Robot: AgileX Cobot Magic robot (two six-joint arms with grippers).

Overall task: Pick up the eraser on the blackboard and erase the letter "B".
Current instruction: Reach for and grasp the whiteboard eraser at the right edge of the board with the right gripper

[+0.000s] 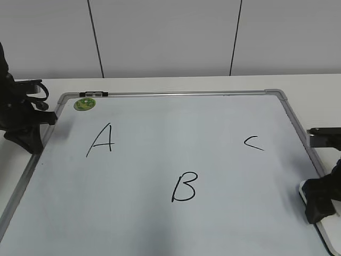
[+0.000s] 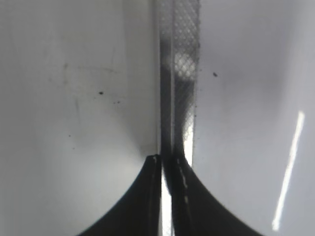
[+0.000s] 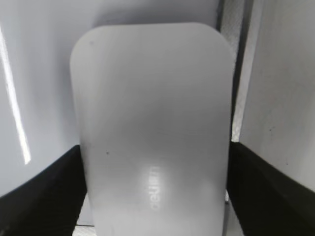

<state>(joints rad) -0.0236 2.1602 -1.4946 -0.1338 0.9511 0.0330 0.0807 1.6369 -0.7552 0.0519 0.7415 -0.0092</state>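
Your right gripper [image 3: 155,196] has its fingers on either side of the eraser [image 3: 152,123], open along its long edges at the blackboard's [image 1: 176,160] right frame. From it, the letter "B" [image 1: 184,187] lies well to the left. Your left gripper [image 2: 166,169] sits pinched together over the board's left frame.

The robot's black left gripper [image 1: 32,140] sits low at the left edge of the table, near the far corner, and its two dark fingers [image 2: 142,196] are pressed close together with only a thin slit between them. The black right gripper [image 1: 319,205] is low at the right edge of the table, near the front corner. Its two dark fingers [image 3: 44,196] are spread wide, one on each side of the white shiny plastic eraser [image 3: 152,132], right up against its sides.
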